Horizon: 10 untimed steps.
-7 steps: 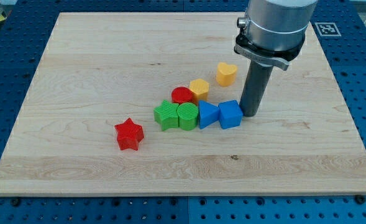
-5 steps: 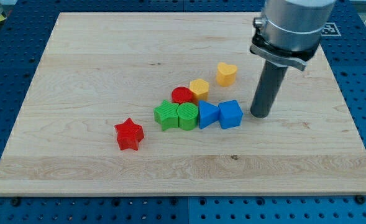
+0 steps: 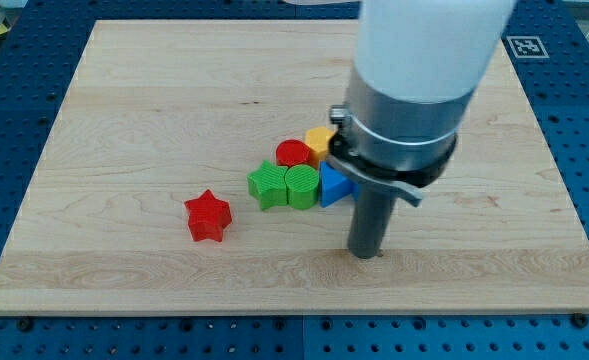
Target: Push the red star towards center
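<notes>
The red star [image 3: 208,216] lies on the wooden board [image 3: 124,110], left of and below the board's middle. My tip [image 3: 366,252] rests on the board well to the star's right, below the cluster of blocks. The cluster holds a green star-like block [image 3: 266,185], a green cylinder [image 3: 300,187], a blue triangle [image 3: 332,185], a red cylinder [image 3: 293,153] and a yellow block [image 3: 320,138]. The arm's body hides the blue cube and the yellow heart.
The board sits on a blue perforated table [image 3: 574,130]. A fiducial marker [image 3: 526,46] lies off the board's top right corner.
My tip has moved from beside the blue cube's right, first right, then down and left to below the cluster. The arm now covers the blue cube and yellow heart. No block moved.
</notes>
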Tool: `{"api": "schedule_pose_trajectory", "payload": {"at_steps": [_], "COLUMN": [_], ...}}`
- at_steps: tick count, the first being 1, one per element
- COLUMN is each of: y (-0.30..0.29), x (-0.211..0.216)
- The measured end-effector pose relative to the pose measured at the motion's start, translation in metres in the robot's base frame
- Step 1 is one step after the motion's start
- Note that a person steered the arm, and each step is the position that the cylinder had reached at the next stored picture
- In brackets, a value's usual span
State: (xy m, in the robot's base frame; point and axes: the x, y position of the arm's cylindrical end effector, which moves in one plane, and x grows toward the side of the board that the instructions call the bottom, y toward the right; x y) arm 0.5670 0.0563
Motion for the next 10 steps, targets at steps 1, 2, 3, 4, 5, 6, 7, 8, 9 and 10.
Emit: {"api": "schedule_pose_trajectory", "payload": {"at_steps": [1,2,3,4,5,6,7,8,9,10], "y": [-0.022,-0.042,-0.061,-0.078,-0.096,-0.115,-0.131,-0.135,-0.135,-0.135], "x": [0.000,0.000,0.000,0.000,0.000,0.000,0.000,-0.008,-0.030,-0.056]}}
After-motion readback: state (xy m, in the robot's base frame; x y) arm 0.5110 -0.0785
